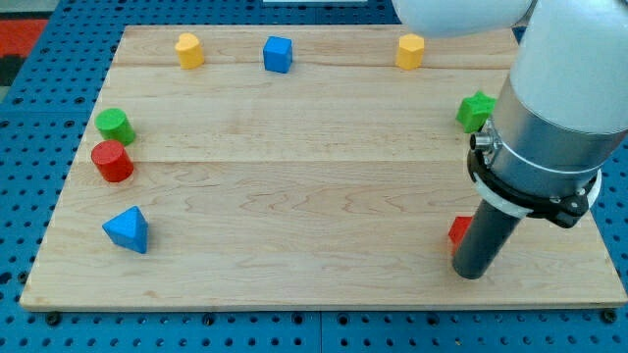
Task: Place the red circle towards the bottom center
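Note:
The red circle [113,161] sits near the board's left edge, just below a green cylinder [115,126]. My tip [471,274] rests on the board at the lower right, far from the red circle. It stands right against a second red block [458,230], which it mostly hides, so that block's shape cannot be made out.
A blue triangle [128,229] lies at lower left. Along the top are a yellow block [189,50], a blue cube [278,54] and a yellow hexagon [410,51]. A green block [476,111] sits at right, partly behind the arm [554,108].

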Controlling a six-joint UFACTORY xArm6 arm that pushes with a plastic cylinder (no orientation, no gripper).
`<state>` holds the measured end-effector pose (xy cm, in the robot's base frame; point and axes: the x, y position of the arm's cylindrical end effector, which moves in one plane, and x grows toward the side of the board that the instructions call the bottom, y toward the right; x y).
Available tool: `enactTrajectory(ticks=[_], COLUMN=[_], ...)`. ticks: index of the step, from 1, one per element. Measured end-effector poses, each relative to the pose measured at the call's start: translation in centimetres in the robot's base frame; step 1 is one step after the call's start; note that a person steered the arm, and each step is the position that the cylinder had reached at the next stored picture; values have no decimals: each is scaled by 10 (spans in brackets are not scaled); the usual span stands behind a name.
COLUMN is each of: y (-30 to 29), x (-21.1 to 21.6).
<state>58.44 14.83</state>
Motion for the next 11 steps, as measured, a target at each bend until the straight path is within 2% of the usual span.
enactTrajectory(ticks=[1, 3, 4, 8, 9, 11], y=[-76, -114, -149, -306, -368, -362], x=[-15, -129, -152, -155, -158, -222])
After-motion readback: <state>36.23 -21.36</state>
